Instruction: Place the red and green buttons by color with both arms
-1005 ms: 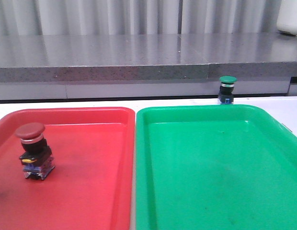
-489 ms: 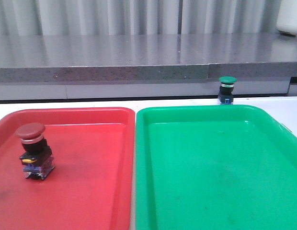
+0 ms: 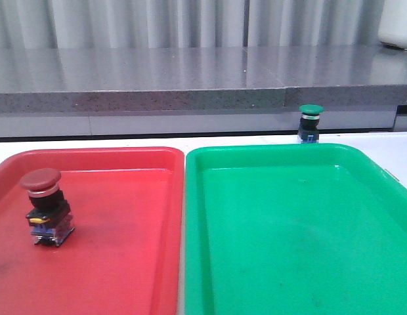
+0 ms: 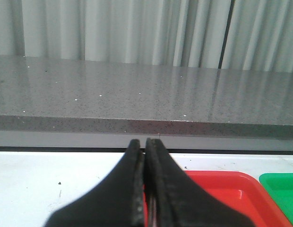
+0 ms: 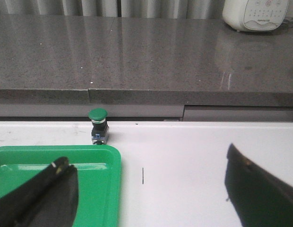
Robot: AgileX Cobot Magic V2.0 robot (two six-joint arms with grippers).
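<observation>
Red button (image 3: 43,205): stands upright inside my red tray (image 3: 125,262), toward its left side, dark-red cap up, blue-and-clear base on the tray floor.
Green button (image 3: 310,123): upright on the white table (image 3: 92,143), just behind the far rim of the green tray (image 3: 289,249) and outside it; my right wrist view shows it (image 5: 98,125) near that tray's far corner (image 5: 108,189).
Trays: red on the left and green on the right, side by side with rims almost touching.
My left gripper (image 4: 145,146): fingers pressed together with nothing between them, raised over the table near the red tray's far edge (image 4: 222,189).
My right gripper (image 5: 151,189): fingers spread wide and holding nothing; one finger (image 5: 47,189) is over the green tray, the other over bare table.
Background: a grey stone counter (image 3: 190,79) runs behind the table, with pale curtains (image 3: 190,20) beyond it.
</observation>
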